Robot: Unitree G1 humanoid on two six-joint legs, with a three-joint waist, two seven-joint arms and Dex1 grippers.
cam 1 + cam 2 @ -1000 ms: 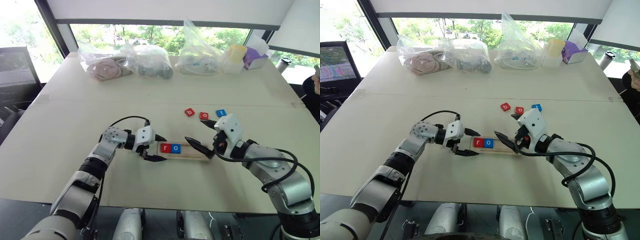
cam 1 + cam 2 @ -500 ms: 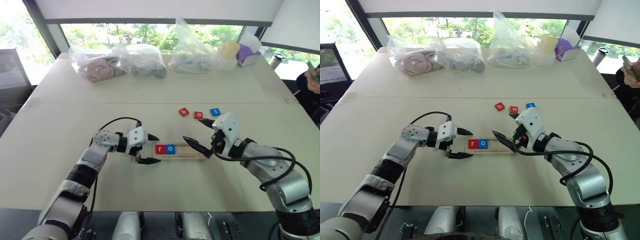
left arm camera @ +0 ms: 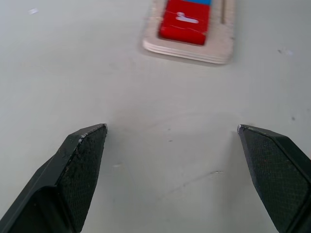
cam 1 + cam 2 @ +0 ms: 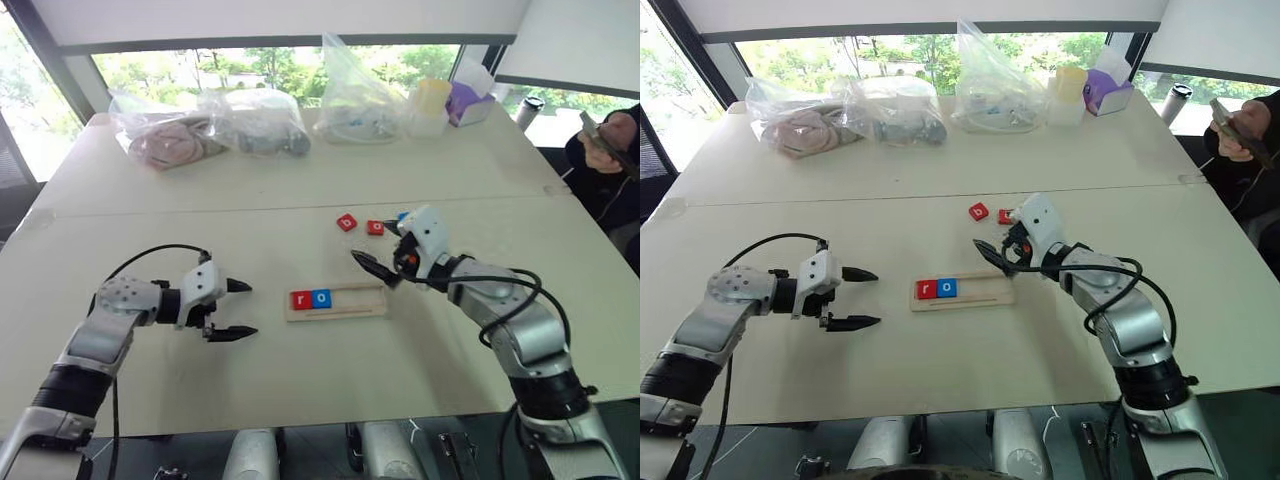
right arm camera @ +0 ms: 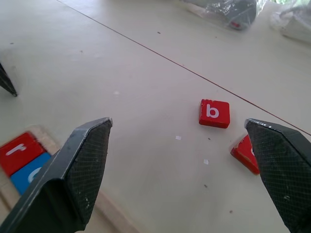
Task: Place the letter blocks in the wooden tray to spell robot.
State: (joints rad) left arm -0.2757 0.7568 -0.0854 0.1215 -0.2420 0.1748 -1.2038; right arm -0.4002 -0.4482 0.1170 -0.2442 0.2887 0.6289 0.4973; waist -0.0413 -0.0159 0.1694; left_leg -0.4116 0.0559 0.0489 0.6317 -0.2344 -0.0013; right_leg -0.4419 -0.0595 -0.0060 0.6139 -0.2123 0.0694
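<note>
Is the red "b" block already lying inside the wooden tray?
No, the red b block lies on the bare table, apart from the wooden tray.

place: office or meeting room | cues: long pale table (image 4: 300,190); window wall (image 4: 250,60); roller blinds (image 4: 270,20)

The wooden tray (image 4: 336,301) is lying lengthwise near the middle of the table (image 4: 300,390). Two letter blocks are sitting in its left end — the r block (image 4: 302,300) leftmost, the o block (image 4: 321,298) touching it on the right. Beyond the tray's right end, the b block (image 4: 347,222) is lying left of another letter block (image 4: 375,228). Along the table's far edge, plastic bags (image 4: 210,128) are standing in a row — a box (image 4: 466,102) at the right.
</note>
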